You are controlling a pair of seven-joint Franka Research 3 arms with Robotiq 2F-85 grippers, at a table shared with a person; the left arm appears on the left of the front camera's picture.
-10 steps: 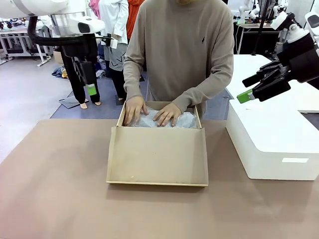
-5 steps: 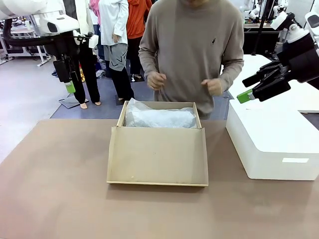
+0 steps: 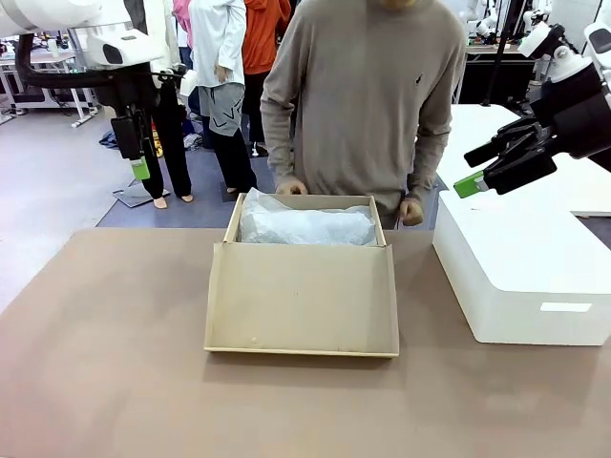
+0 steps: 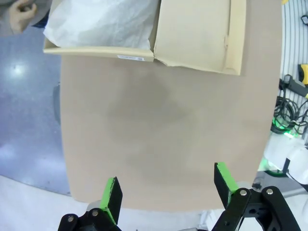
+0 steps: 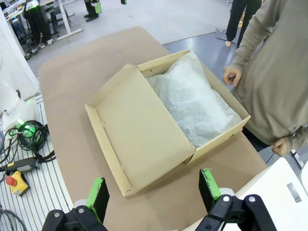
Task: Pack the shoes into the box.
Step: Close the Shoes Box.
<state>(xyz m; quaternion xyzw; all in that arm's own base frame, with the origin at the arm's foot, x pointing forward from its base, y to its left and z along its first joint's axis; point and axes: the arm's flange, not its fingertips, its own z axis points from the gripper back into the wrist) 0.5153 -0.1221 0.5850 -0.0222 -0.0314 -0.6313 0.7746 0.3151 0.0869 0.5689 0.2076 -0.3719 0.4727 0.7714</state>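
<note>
Showing the tan cardboard shoebox (image 3: 302,286) at the far edge of the brown table (image 3: 105,363). Its long axis runs across the table from your left to your right. The hinged flap lid (image 3: 302,301) is folded out from the box's near long edge and lies flat, pointing toward the robot. Crumpled white tissue paper (image 3: 305,224) fills the tray and covers whatever lies in it.

Behind the box's far wall stands a person in a grey-beige sweater (image 3: 368,95). One hand (image 3: 291,189) hangs just behind the far wall, loosely curled and empty. The other hand (image 3: 411,212) is a loose fist just beyond the box's far right corner, touching nothing.

The left gripper (image 3: 140,169) hangs raised, well left of the box, jaws spread and empty. The right gripper (image 3: 474,170) hovers right of the box, above a smooth white rectangular box (image 3: 520,272), jaws likewise spread and empty.

A bare strip of table separates the two boxes. Open table lies left of the box and nearer than the lid's free edge.
</note>
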